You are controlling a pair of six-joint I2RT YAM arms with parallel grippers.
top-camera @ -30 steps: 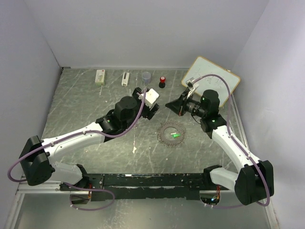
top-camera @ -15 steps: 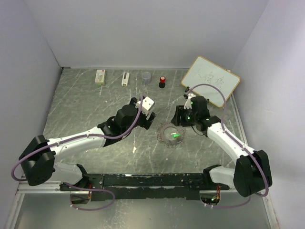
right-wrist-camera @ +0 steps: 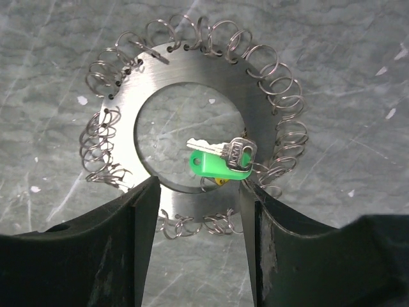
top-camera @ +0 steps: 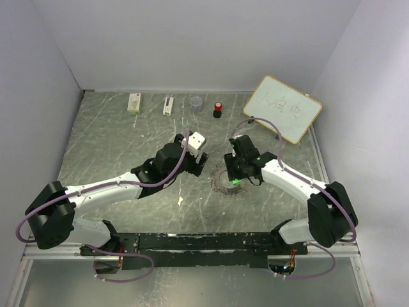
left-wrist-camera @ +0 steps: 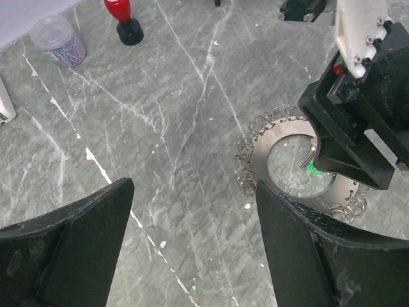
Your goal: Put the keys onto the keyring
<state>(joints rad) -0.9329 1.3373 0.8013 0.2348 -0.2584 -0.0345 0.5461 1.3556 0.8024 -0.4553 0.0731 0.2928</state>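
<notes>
Top view: right gripper low over the keyring, left gripper just beside the ring's left edge. Left wrist: left fingers spread wide, nothing between them; the ring ahead is half hidden by the right gripper. Right wrist: right fingers parted, grasping nothing. The keys, green with yellow peeking under, lie on the ring's inner rim, just off the fingertips. Can't tell if they're threaded. Risk: closing here could pinch plate or wire loops along with the keys, or skid the loose ring across the table.
</notes>
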